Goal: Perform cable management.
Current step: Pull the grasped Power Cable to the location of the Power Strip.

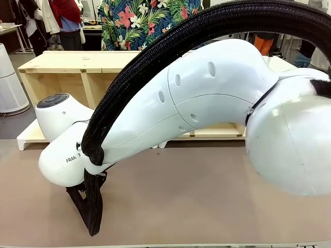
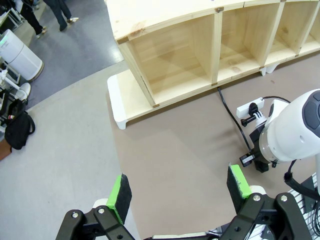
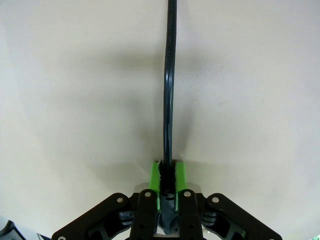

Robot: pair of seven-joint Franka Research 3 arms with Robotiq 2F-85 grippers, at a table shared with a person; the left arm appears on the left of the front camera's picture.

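Observation:
The cable point(image 3: 169, 90) is thin, glossy and black, and it runs straight away from my right gripper point(image 3: 168, 176), which is shut on it between its green pads point(image 3: 156, 176). In the left wrist view the cable point(image 2: 234, 117) comes out from under the wooden shelf and passes the white camera on my right wrist. It ends at my right gripper point(image 2: 251, 159), low on the brown table. From the front, my right arm reaches across to the left with its gripper point(image 1: 83, 199) down at the table. My left gripper point(image 2: 179, 187) hovers open and holds nothing.
A low wooden shelf unit point(image 1: 83, 67) on a white base stands across the back of the table point(image 1: 207, 206). The right arm's thick braided hose point(image 1: 155, 57) arcs over the scene. A person in a floral shirt point(image 1: 150, 23) stands behind the shelf. A white appliance point(image 1: 8, 82) sits on the floor at the left.

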